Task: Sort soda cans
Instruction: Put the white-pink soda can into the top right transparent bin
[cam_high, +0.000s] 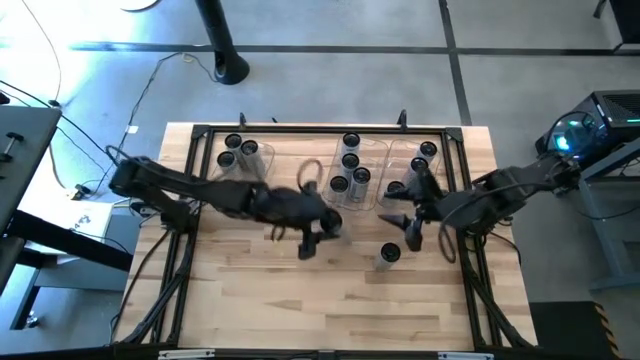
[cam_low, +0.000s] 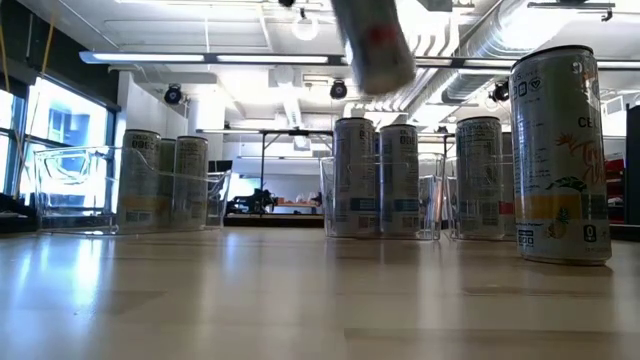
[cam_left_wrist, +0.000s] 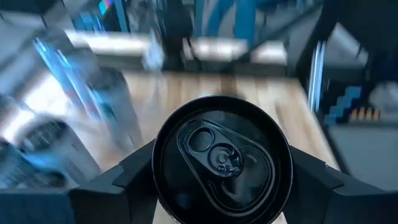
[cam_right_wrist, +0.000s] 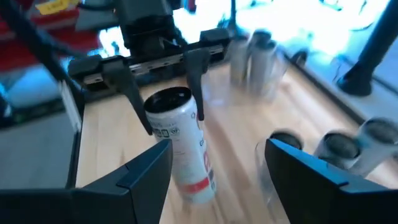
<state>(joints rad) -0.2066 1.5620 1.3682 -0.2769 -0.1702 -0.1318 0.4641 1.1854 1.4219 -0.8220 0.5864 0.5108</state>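
The left hand, at the frame's centre, is clamping a raised soda can. The right hand is moving open, empty. Most cans are sitting in bins at upper frame; one loose can remains on the surface.

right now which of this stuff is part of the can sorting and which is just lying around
Job:
held can in left gripper, up in the air
loose can on table
binned cans and clear bins
right gripper, open, near the loose can

Just about:
black pole stand
floor cables
lit box beside the table
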